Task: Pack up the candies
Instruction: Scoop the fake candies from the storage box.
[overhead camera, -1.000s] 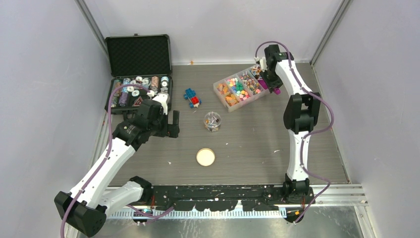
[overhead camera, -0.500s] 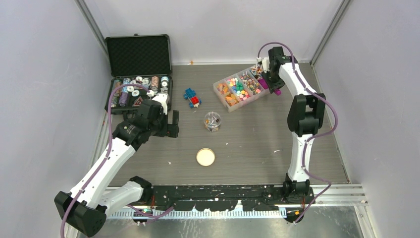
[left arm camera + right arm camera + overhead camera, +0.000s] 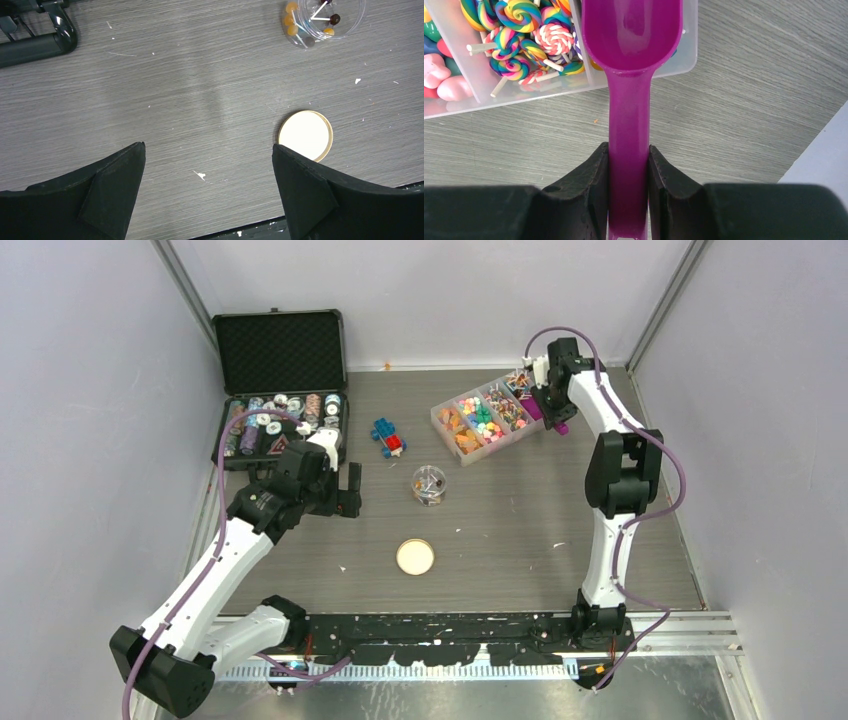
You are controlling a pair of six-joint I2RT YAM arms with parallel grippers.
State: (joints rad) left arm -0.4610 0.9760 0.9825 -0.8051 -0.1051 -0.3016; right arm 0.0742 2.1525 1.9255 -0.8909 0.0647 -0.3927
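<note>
Grey worktop [image 3: 520,530], walls on three sides. Candies [image 3: 482,418] sit sorted in a clear divided tray [image 3: 686,57] at far right. A few lollipops [image 3: 292,20] are in a small clear jar [image 3: 429,484] near centre. R gripper [image 3: 628,165] is clamped on a purple scoop [image 3: 629,30] by its handle, bowl over the tray's right end compartment. L gripper [image 3: 207,147] hangs over the left side, jaws wide apart, holding nothing. A round white lid [image 3: 415,557] lies nearer the front.

You are drifting the right gripper [image 3: 628,156] and its scoop [image 3: 631,30] slightly rightward, at the tray's [image 3: 687,55] far end.
</note>
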